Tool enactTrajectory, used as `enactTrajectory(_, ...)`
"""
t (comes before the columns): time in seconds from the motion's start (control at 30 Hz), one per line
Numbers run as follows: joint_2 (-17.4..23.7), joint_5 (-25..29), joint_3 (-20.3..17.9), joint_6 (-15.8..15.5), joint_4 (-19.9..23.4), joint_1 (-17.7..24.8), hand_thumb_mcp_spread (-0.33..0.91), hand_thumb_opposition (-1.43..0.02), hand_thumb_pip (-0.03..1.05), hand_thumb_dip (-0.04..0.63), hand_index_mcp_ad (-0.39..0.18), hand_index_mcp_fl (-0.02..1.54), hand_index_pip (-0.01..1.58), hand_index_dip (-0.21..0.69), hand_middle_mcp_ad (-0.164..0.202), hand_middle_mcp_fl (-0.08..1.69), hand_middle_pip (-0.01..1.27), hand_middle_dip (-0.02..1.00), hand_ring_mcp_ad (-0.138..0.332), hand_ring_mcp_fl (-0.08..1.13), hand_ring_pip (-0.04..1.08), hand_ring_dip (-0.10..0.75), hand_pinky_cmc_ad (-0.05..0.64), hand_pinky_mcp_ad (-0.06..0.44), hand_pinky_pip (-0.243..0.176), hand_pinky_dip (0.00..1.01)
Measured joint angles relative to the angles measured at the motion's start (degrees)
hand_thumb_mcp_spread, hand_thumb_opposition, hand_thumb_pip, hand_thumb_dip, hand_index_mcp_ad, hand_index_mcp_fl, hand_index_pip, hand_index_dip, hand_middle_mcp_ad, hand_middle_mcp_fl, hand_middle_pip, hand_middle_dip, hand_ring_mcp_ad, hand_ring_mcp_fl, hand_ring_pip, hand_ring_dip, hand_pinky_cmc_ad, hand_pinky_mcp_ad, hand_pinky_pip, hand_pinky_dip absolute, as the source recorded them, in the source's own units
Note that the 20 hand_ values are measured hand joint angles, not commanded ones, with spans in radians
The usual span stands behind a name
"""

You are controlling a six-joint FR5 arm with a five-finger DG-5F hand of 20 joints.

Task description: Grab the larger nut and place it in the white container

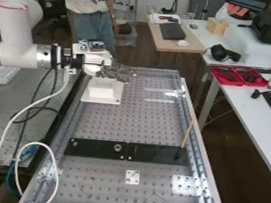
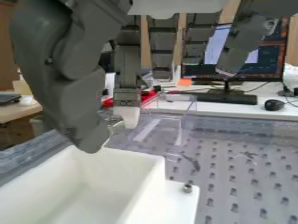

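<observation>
Stick (image 1: 187, 135) slants up from a black plate (image 1: 152, 154) near the bench's edge (image 1: 210, 171).

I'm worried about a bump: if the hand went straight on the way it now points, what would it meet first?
The hand points across the perforated bench, most likely at the clear plastic first, though depth and height are hard to judge.

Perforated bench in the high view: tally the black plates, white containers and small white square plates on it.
Black plates: 2
White container: 1
Small white square plate: 1
Total: 4
</observation>
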Motion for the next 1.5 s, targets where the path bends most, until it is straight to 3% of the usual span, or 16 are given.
enactTrajectory(0.27,-2.53,-9.66,0.85,-0.62,0.64,-2.16,0.32,-0.94,0.67,0.312,-0.051,0.29,1.54,0.188,0.070,0.15,0.13,0.25,0.115,0.00,0.10,0.087,0.312,0.244,-0.077,0.29)
enactTrajectory(0.43,-3.82,-12.78,1.32,-0.79,1.36,-3.09,0.33,-0.94,0.68,0.312,-0.051,0.27,1.54,0.188,0.070,0.15,0.13,0.25,0.115,0.00,0.10,0.089,0.312,0.244,-0.075,0.29)
enactTrajectory(0.63,-4.79,-12.66,2.05,-2.13,-0.08,-3.35,0.35,-0.94,0.75,0.333,-0.120,0.09,1.54,0.176,0.072,0.10,0.13,0.25,0.115,0.00,0.09,0.087,0.312,0.244,-0.077,0.29)
enactTrajectory(0.7,-4.93,-12.21,2.14,-2.34,-0.52,-3.42,0.36,-0.93,0.82,0.330,-0.129,0.02,1.51,0.176,0.072,0.08,0.13,0.25,0.115,0.00,0.09,0.089,0.312,0.246,-0.077,0.30)
enactTrajectory(1.0,-4.72,-10.17,1.78,-1.66,-1.41,-3.59,0.35,-0.90,0.82,0.330,-0.131,0.01,1.40,0.171,0.075,0.02,0.12,0.25,0.115,0.00,0.09,0.087,0.312,0.244,-0.075,0.38)
enactTrajectory(1.27,-1.54,-5.46,1.42,1.41,-0.48,-4.24,0.32,-0.88,0.78,0.330,-0.143,0.01,1.34,0.154,0.065,0.02,0.12,0.25,0.113,0.00,0.07,0.087,0.316,0.246,-0.079,0.42)
enactTrajectory(1.37,2.12,1.37,1.16,4.39,0.95,-5.09,0.29,-0.87,0.77,0.316,-0.141,0.01,1.31,0.126,0.065,0.03,0.13,0.25,0.113,0.00,0.08,0.089,0.316,0.243,-0.080,0.44)
enactTrajectory(1.5,5.86,11.12,0.97,5.11,2.63,-5.87,0.25,-0.87,0.73,0.297,-0.133,0.01,1.21,0.091,0.075,0.04,0.12,0.25,0.117,0.00,0.08,0.087,0.316,0.248,-0.082,0.49)
